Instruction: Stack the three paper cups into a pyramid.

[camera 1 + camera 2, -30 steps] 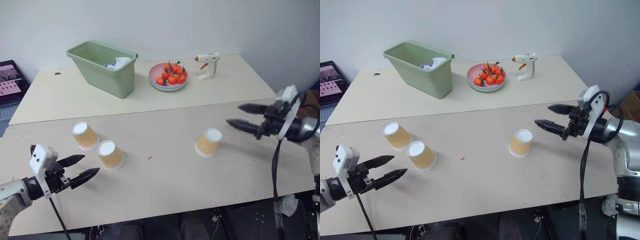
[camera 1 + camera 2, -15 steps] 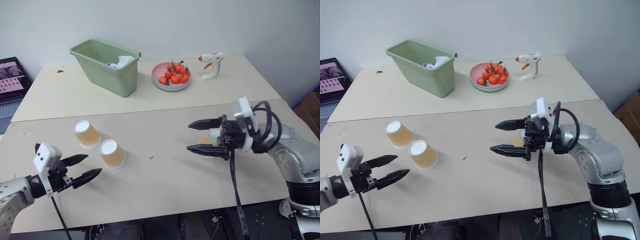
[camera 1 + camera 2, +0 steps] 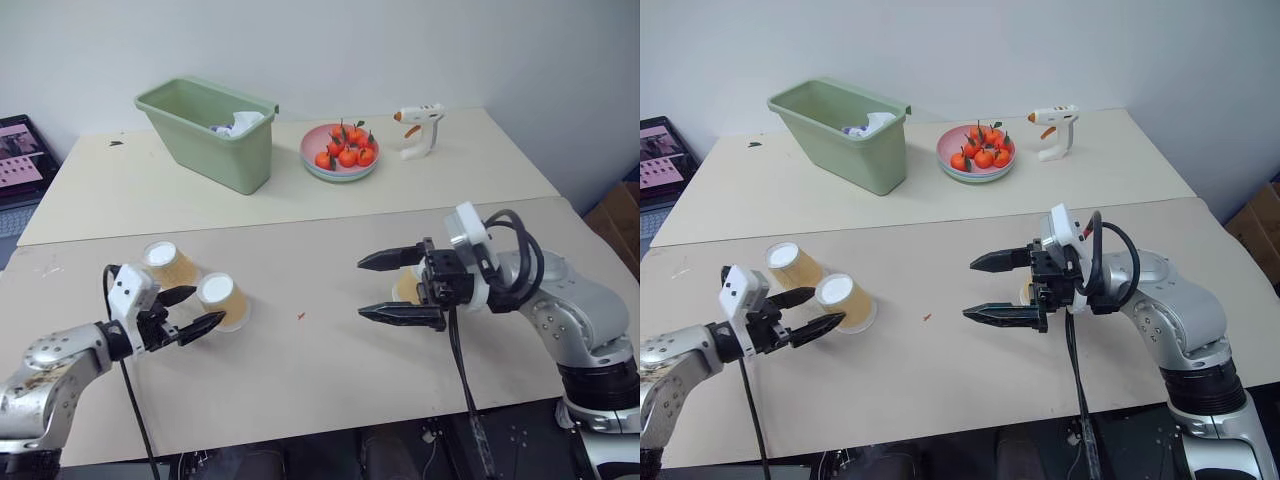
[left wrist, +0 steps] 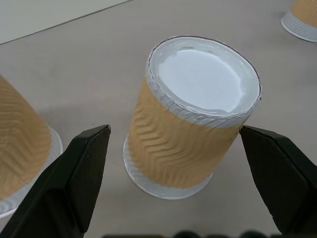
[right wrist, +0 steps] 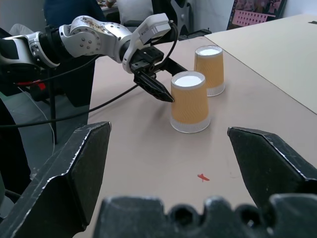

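Three small tan-orange ribbed paper cups stand upside down on the beige worktop (image 3: 300, 380), none stacked. Two sit just beside each other at the near left: the nearer cup (image 3: 224, 301) lies between the spread jaws of the left gripper (image 3: 192, 312), untouched, with the second cup (image 3: 170, 268) to its far left. The third cup (image 3: 407, 287) stands well apart on the right, mostly hidden behind the right gripper (image 3: 385, 288), whose jaws are spread wide and point left. On the far worktop sit a green plastic bin (image 3: 212, 133), a pink plate of small orange fruit (image 3: 339, 158) and a white glue gun (image 3: 418, 129).
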Tool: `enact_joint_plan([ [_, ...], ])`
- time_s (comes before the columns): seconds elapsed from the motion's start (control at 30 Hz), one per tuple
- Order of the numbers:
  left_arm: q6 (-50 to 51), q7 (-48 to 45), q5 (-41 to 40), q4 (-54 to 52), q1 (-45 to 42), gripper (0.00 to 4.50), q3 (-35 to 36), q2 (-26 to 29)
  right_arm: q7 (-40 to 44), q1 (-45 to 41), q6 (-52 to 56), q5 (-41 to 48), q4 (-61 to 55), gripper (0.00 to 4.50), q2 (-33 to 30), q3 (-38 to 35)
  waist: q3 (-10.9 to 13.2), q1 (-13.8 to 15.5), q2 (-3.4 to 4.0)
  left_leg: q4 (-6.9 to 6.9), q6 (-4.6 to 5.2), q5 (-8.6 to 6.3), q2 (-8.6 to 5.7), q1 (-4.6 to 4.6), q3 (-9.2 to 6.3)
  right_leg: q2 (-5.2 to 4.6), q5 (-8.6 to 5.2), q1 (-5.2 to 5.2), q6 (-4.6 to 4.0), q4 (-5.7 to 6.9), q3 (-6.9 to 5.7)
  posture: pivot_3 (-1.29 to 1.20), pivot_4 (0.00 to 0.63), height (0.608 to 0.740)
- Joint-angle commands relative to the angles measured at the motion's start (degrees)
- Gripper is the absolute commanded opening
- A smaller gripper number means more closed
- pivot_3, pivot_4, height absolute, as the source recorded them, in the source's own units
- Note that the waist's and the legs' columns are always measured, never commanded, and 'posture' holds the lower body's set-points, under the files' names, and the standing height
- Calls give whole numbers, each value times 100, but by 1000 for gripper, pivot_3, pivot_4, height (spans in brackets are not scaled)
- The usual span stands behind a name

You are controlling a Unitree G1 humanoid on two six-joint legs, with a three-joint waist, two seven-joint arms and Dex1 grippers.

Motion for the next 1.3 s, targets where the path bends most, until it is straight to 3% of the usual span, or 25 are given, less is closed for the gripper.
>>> enact_joint_plan([
  [0.03, -142, 89, 73, 92, -362, 4446, -149, -132, -57, 16, -136, 14, -217, 4500, -6, -155, -1, 3, -2, 0, 0, 0, 0, 0, -1, 0, 0, 0, 0, 1, 0, 0, 150, 725],
  [0.43, -158, -10, 4, 480, -1027, 4446, -286, -397, -204, 65, -215, -10, -265, 4500, 78, -116, -2, -7, -4, 1, 0, 0, 0, 0, -3, 0, 1, 0, 0, 1, -1, 0, 150, 725],
  [0.53, -108, -73, 34, 388, -969, 3802, -367, -370, -216, 51, -229, -23, -241, 4500, 100, -116, -2, -10, -4, 1, 0, 0, 0, -1, -3, 0, 1, -1, 0, 0, -1, 0, 150, 725],
  [0.6, -99, 6, 254, 275, -1014, 3121, -587, -311, -206, 49, -247, -43, -230, 4500, 104, -111, -2, -4, -4, 0, 0, 0, 0, -1, -3, 0, 1, -1, 0, 0, -1, 0, 150, 725],
  [0.97, 830, -524, -325, -1228, -2115, 3121, -1409, 95, -203, -83, -306, -142, -97, 4500, 224, -49, 0, 2, -9, 4, -1, 0, -2, -8, -7, -1, 1, -1, 1, 1, -2, 0, 150, 725],
  [1.3, 535, -448, 232, -434, -2814, 3121, -2232, -460, -366, 57, -288, -150, -233, 4500, 308, -126, 0, -3, -9, 6, 0, 1, -3, -6, -8, 1, 1, 2, 1, 1, -2, 0, 150, 725],
])
